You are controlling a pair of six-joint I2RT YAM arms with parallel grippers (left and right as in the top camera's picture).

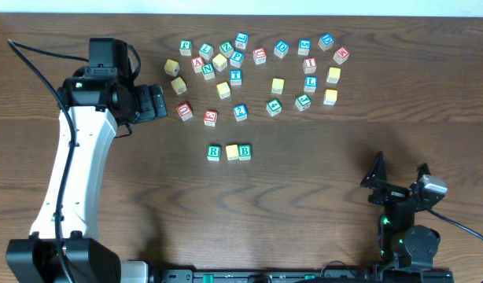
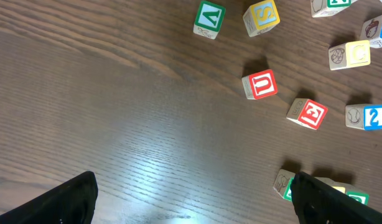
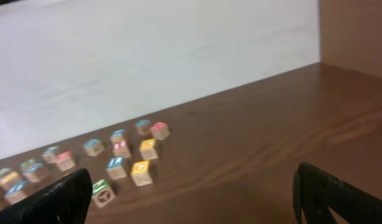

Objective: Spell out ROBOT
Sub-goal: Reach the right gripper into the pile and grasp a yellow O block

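Currently: row of three blocks, mid-table, side by side with a small gap after R: R, a yellow one with unreadable letter, B. Loose blocks scattered toward the far edge. Left claw released, empty, just left of the scatter. Right claw released, empty, well apart from all blocks.

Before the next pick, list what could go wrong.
Some of the loose blocks sit close together; the left gripper may knock neighbours when picking one.
R, a yellow block and B stand close together; placing the next letter beside B may shove the row.
The yellow block's letter is unreadable; it may not be O.
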